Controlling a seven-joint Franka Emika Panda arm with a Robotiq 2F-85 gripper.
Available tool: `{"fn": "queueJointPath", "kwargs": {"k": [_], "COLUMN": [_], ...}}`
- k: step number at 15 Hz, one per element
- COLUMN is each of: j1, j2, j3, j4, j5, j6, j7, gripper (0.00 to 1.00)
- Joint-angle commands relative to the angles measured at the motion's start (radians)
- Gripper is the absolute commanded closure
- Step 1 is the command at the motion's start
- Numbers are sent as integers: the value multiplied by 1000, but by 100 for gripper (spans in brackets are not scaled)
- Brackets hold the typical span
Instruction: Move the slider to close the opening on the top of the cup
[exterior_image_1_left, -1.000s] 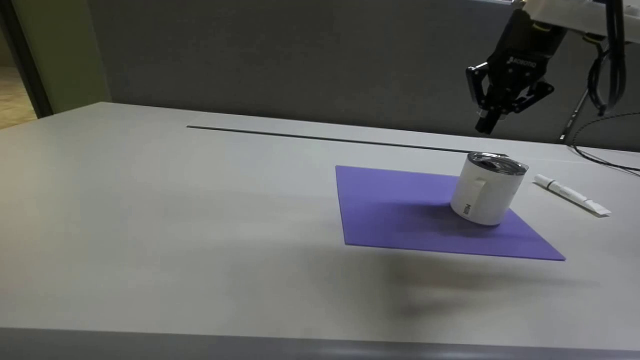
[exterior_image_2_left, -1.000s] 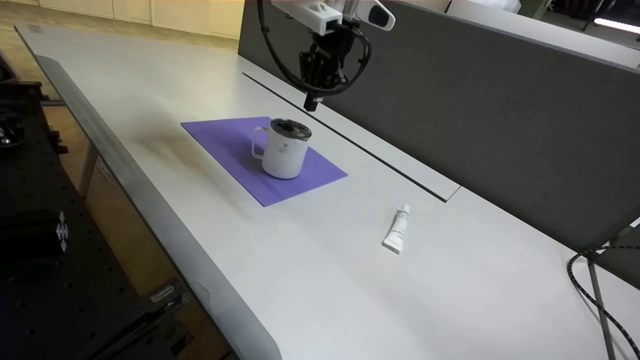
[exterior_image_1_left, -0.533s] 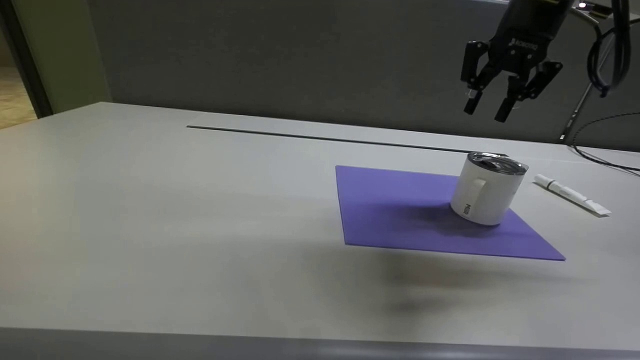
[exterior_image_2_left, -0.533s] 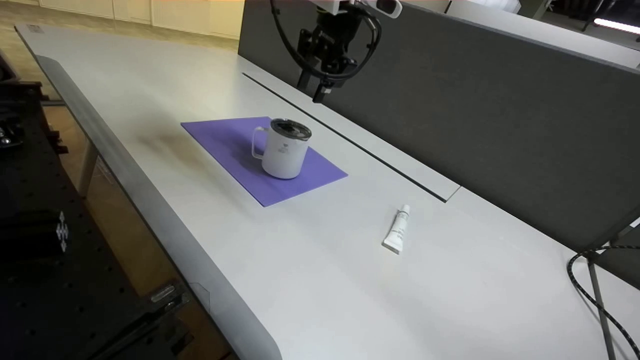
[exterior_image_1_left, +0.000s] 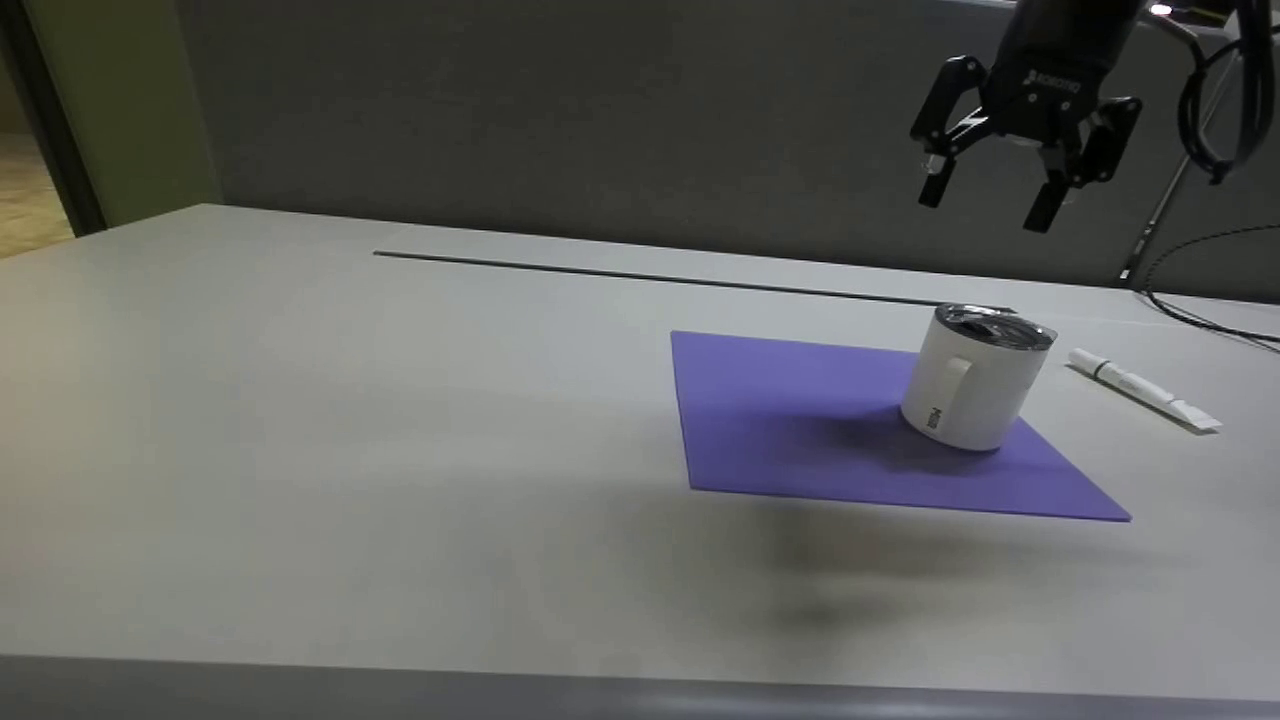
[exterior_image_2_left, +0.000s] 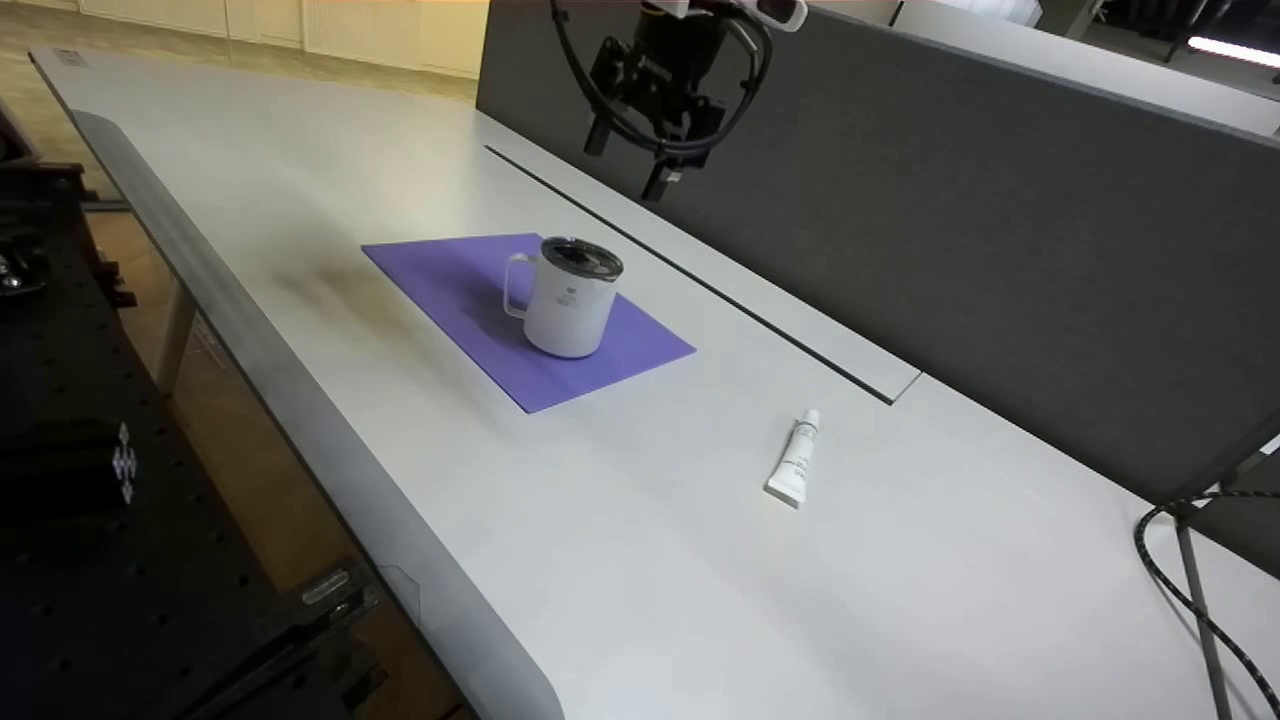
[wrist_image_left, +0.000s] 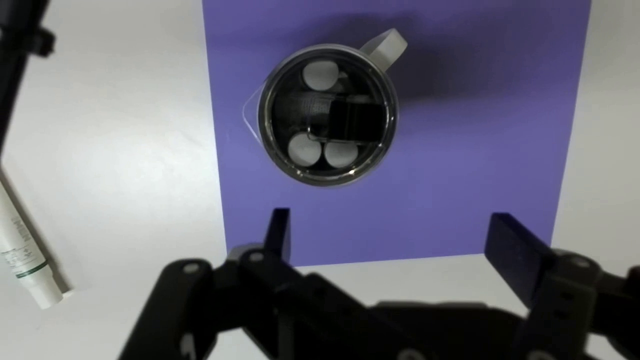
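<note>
The black, jointed fingers (wrist_image_left: 515, 255) hang wide apart, holding nothing; a second ago they were together and lower, so the gripper (exterior_image_1_left: 986, 207) has spread and lifted. Below, the short white cylindrical cup (exterior_image_2_left: 566, 317), capped with a dark, see-through round lid (exterior_image_2_left: 582, 259), stands unmoved on the flat purple sheet (exterior_image_1_left: 780, 420). The black rectangular piece (wrist_image_left: 356, 121) in that lid is probably the slider, but I cannot tell whether the opening is covered; the retreat may mean the push is finished, or that another try is coming. Farther off, a white plastic tube (exterior_image_2_left: 795, 462) lies on the pale counter (exterior_image_1_left: 400, 450).
</note>
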Motion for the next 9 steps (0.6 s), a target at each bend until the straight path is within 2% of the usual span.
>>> {"fn": "queueJointPath", "kwargs": {"k": [1, 5, 6, 7, 8, 9], "j1": [12, 24, 30, 35, 19, 23], "j2": [-5, -5, -3, 2, 0, 0], "j3": [-13, -23, -28, -33, -18, -22], "j4": [28, 29, 33, 45, 13, 17], "j5": [-33, -108, -142, -195, -131, -156], "j6": [-54, -76, -96, -164, -82, -112], "j7": [24, 47, 62, 52, 15, 17], "gripper": [0, 0, 0, 0, 0, 0]}}
